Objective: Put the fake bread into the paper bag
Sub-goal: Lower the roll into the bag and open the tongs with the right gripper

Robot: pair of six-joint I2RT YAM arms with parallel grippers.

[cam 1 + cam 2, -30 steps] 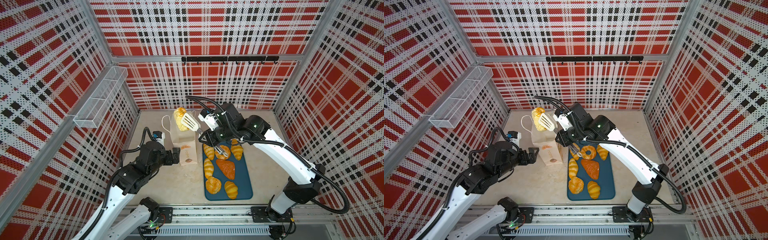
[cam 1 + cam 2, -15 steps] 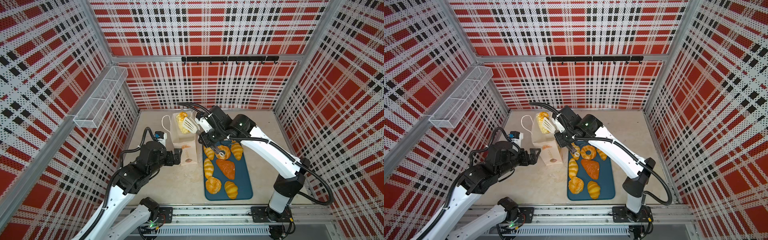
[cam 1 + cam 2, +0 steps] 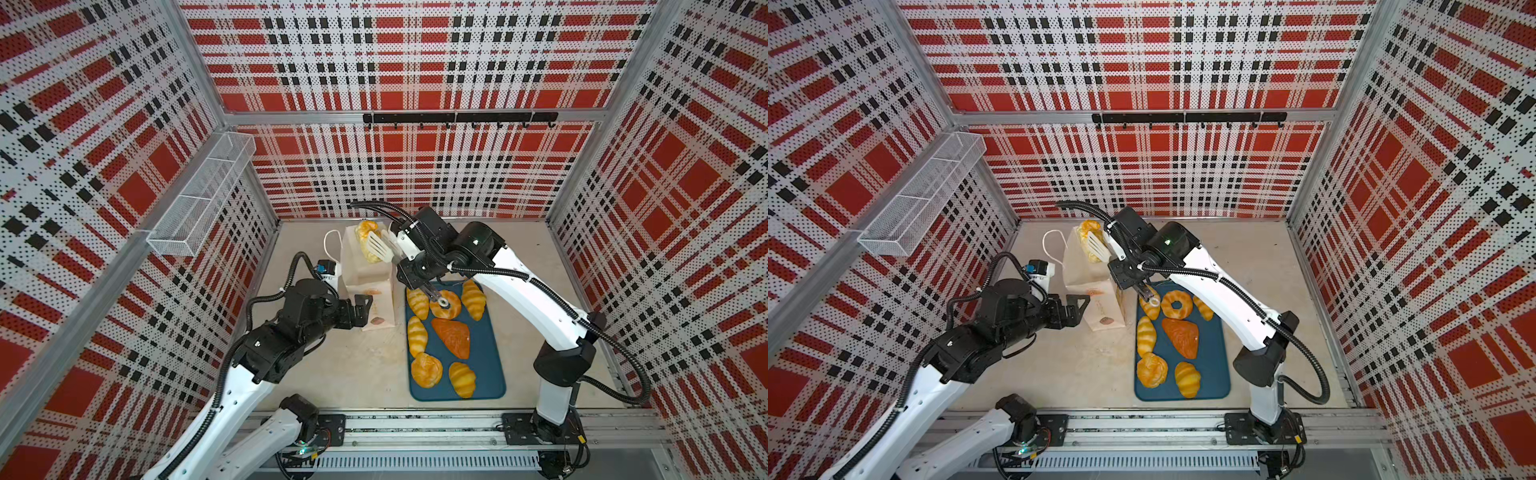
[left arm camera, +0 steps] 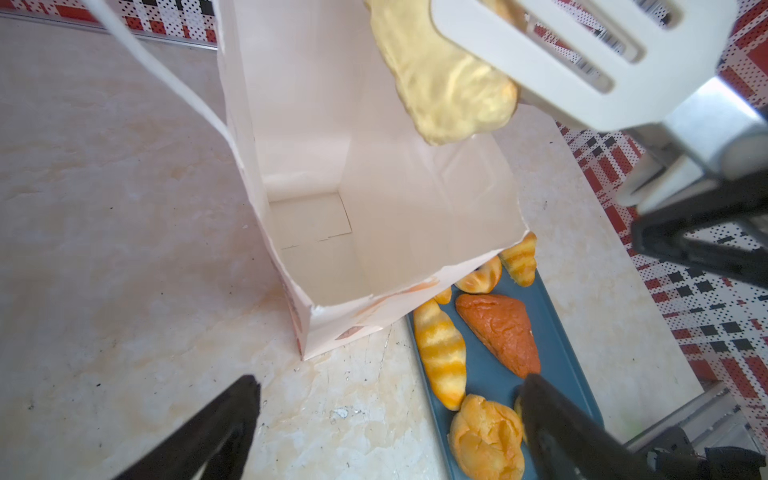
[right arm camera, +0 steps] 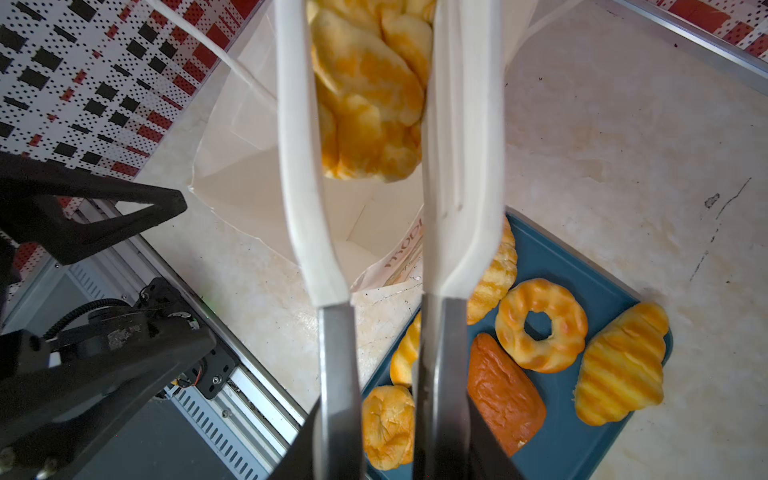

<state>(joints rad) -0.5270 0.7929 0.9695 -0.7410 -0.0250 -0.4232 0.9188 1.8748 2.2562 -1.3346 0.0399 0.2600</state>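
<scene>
Right gripper (image 3: 411, 274) is clamped on the metal handles of white slotted tongs (image 3: 380, 247), and the tong blades are pressed on either side of a pale golden pastry (image 5: 370, 104). That pastry hangs over the open mouth of the bag (image 3: 361, 278), its lower end dipping just inside the rim in the left wrist view. The bag stands upright on the table (image 3: 365, 374), its cord handle (image 3: 330, 245) looped out on the left side and its white floor visible from above. Left gripper (image 4: 386, 415) has its black fingers (image 4: 224, 424) spread wide, holds nothing, and sits near the bag's near corner without touching it. Just beside the bag lies the teal tray (image 3: 486, 353), with the rest of the bread on it: a doughnut (image 3: 445, 304) between two croissants at the far end, a brown triangular loaf (image 3: 453, 336) and another croissant (image 3: 417, 334) in the middle, and a bun (image 3: 426, 370) and a croissant (image 3: 462, 379) nearest the rail.
</scene>
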